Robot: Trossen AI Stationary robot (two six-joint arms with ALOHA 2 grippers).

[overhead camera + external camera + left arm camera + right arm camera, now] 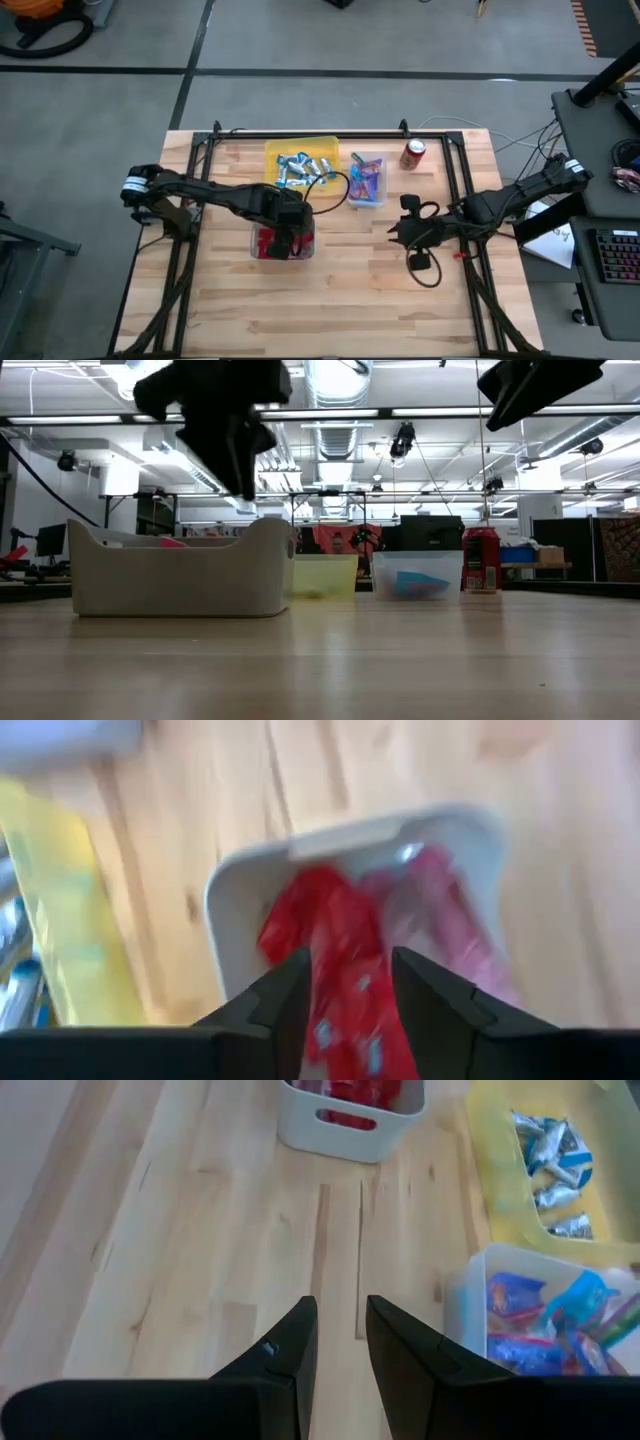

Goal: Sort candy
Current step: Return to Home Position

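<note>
Near the middle of the light wooden table [340, 300], above the pale grey plastic bin [180, 585]: the left gripper [350, 955]. Hangs clear of the rim, touches nothing, grips nothing. Fingers [285, 1005] parted by a moderate gap, with the heap of red wrapped candy [335, 935] lying in the bin directly beneath.

Toward the table's right edge, over bare wood: the right gripper [340, 1302]. Fingers [285, 1355] only a narrow slot apart, empty, meeting nothing.

Toward the rear edge, a yellow plastic bin [328, 150] filled with blue-and-silver mini bars [548, 1155]; just beside it, on the side of the rear right corner, a small clear plastic bin [395, 565] holding pink and purple-blue packets [540, 1325]; nearer that corner again, a red soda can [413, 153], upright.

From table height: shows the left gripper as a dark mass well above the grey bin's rim, a height lost from overhead, yet hides nearly all the candy behind the bin's wall. From overhead: gives both arms' places but not the gap between the left pair of fingers. From the right wrist: takes in all three bins at once, contents sorted by colour.
</note>
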